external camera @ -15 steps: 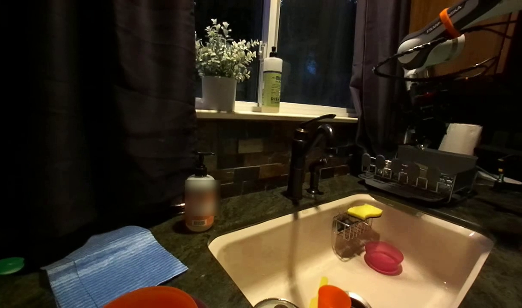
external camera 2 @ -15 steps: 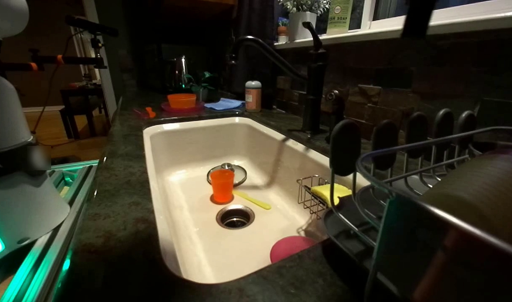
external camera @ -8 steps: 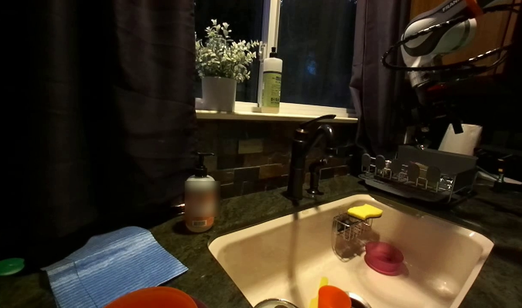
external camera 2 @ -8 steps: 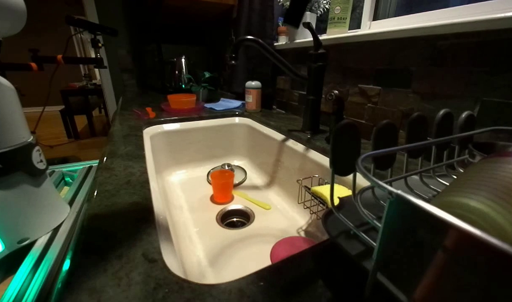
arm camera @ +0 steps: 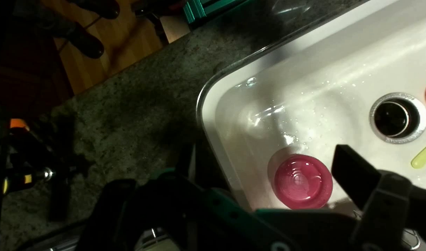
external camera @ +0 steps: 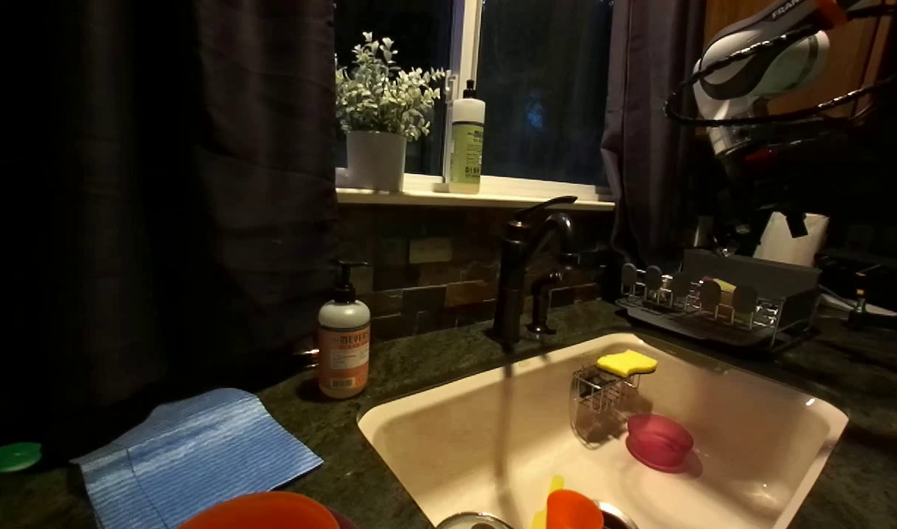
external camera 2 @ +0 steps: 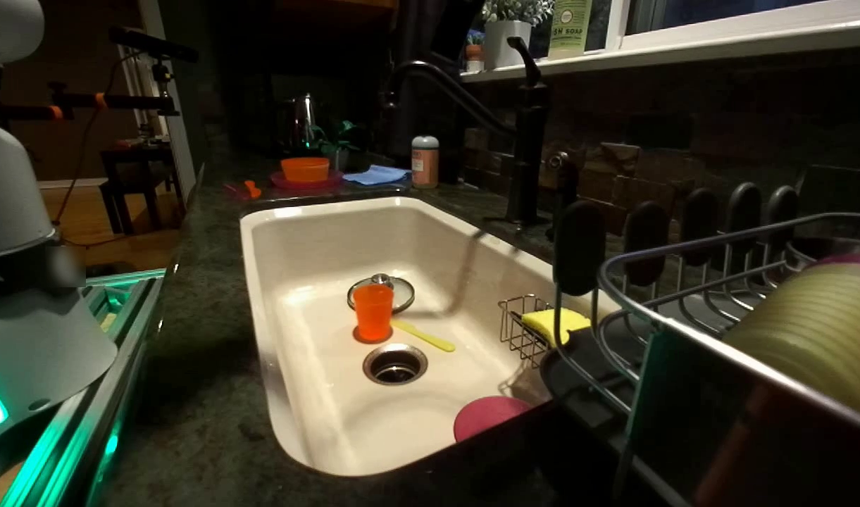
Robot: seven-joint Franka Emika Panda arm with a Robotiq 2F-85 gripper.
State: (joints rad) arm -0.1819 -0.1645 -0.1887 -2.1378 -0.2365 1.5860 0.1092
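Bowl (arm camera: 303, 183), pink, round and glossy, shows between the wide-spread jaws at the lower right of the wrist view, yet we see it lying well apart from them, down in the sink (arm camera: 342, 113). Just left of it we have the smooth white rim (arm camera: 216, 143) curving past, pale bottom reaching right toward the metal drain (arm camera: 418, 122), and mottled dark table (arm camera: 129, 115) at the frame's left.
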